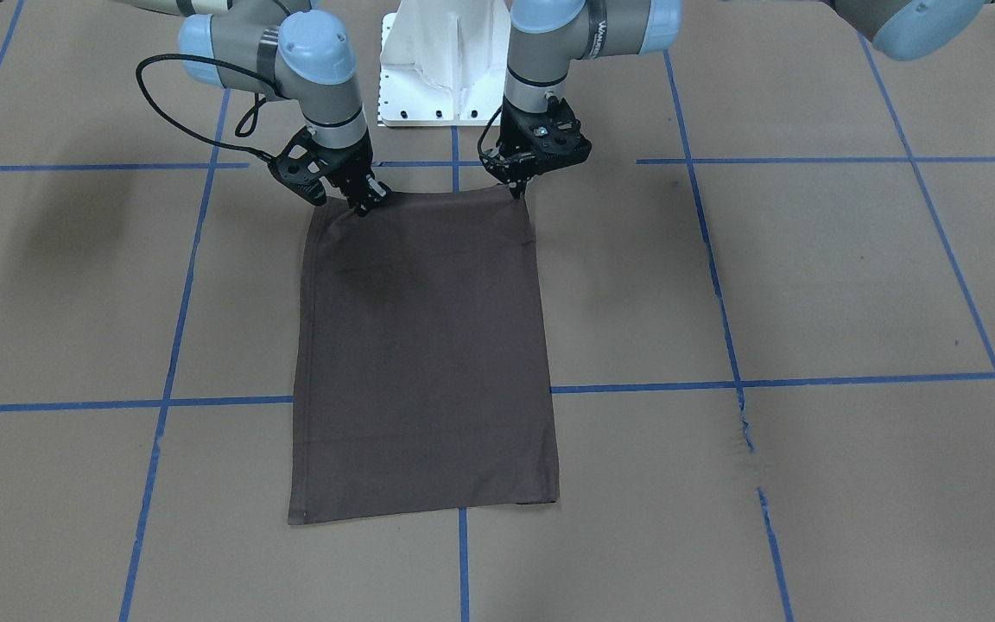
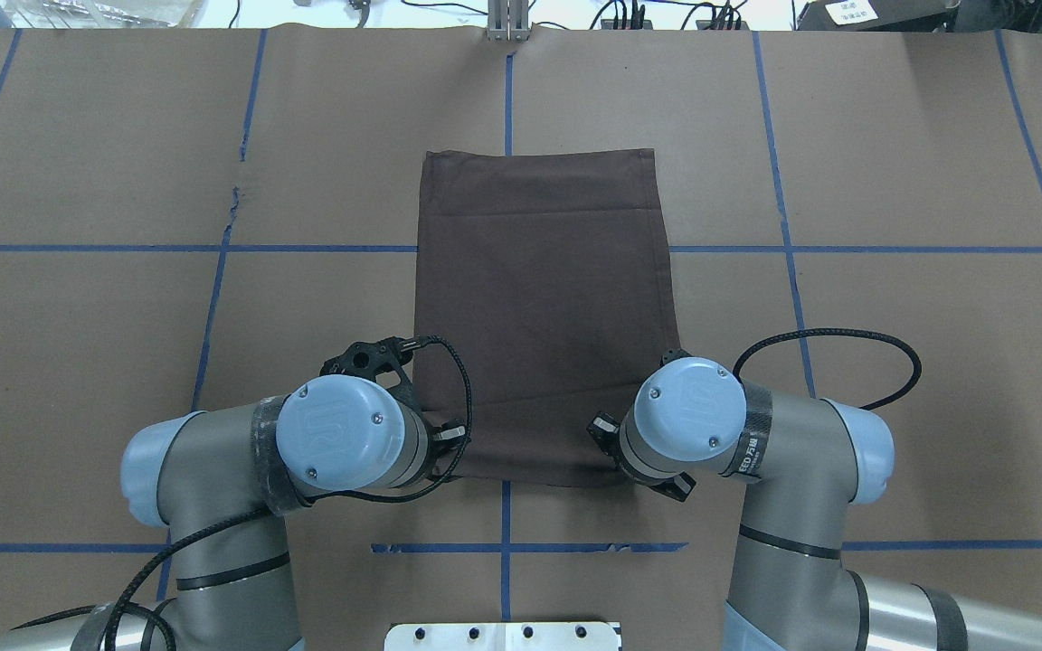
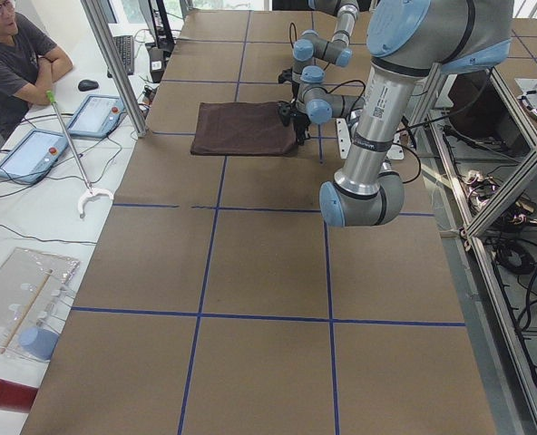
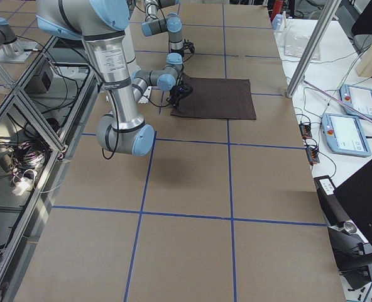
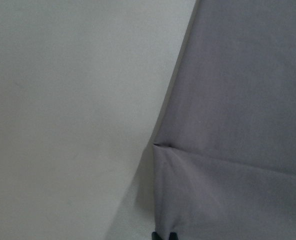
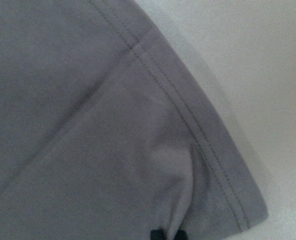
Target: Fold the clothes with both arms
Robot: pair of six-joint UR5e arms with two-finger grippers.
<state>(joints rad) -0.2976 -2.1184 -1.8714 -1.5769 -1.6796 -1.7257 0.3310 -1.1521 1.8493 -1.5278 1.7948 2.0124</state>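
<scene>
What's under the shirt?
Brown table paper; blue tape lines run in under the shirt from its sides and ends. Their crossing is covered, and so is anything between its folded layers.

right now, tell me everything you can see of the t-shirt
The T-shirt is dark brown thin knit, folded into a tall flat rectangle; no sleeves, collar or lettering show. A stitched hem runs along one long side. It lies on the paper-covered table, across blue tape lines. At its robot-side corners the left end effector and right end effector pinch the cloth, which puckers slightly there.
</scene>
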